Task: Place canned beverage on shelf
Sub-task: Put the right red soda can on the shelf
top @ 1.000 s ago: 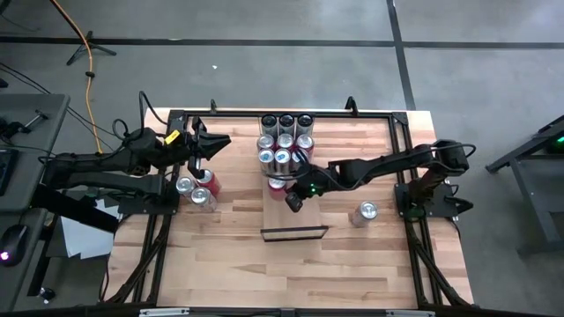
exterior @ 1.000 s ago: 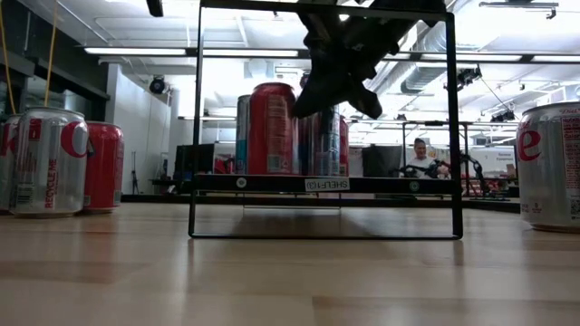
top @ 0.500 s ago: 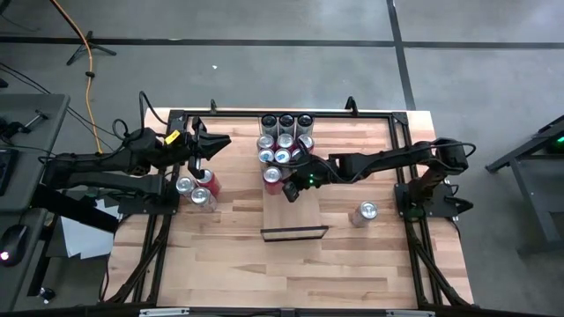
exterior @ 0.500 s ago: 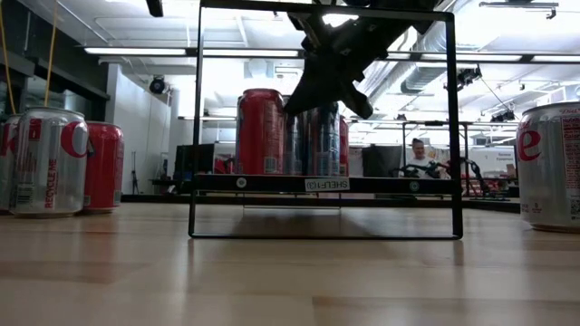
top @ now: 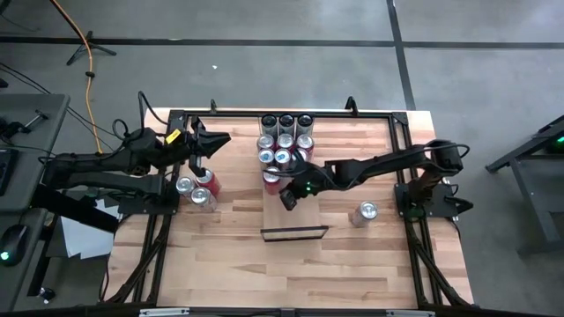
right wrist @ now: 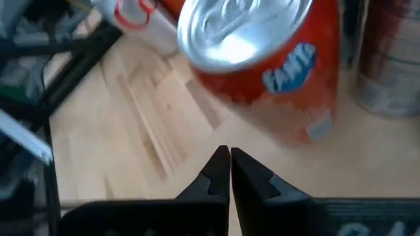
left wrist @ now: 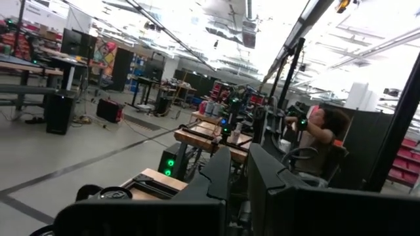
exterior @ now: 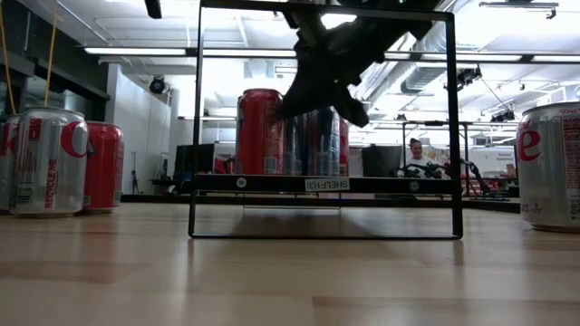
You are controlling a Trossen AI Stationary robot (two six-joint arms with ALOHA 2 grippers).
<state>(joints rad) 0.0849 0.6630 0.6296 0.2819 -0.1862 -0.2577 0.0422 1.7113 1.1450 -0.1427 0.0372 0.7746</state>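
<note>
An orange-red can (right wrist: 262, 72) stands upright on the pale shelf (top: 300, 216), at the near left of a cluster of several cans (top: 284, 141) on the shelf's far end. In the low view this can (exterior: 261, 131) is the nearest on the shelf. My right gripper (right wrist: 230, 154) is shut just short of the can's lower wall, on its near side, slanting down over the shelf (top: 286, 201). My left gripper (top: 220, 139) is shut and hangs above the table's far left, holding nothing.
Three cans (top: 198, 187) stand on the tabletop left of the shelf, and a single can (top: 367, 212) stands to its right. The shelf's black lip (top: 293, 233) marks its near end. A black frame (top: 176, 114) runs around the table. Bare board lies between the gripper and the lip.
My shut right gripper moved toward the far left and slid the orange-red can a little along the shelf toward the cluster. It then drew back slightly toward the near edge. The can stays upright where it was pushed.
</note>
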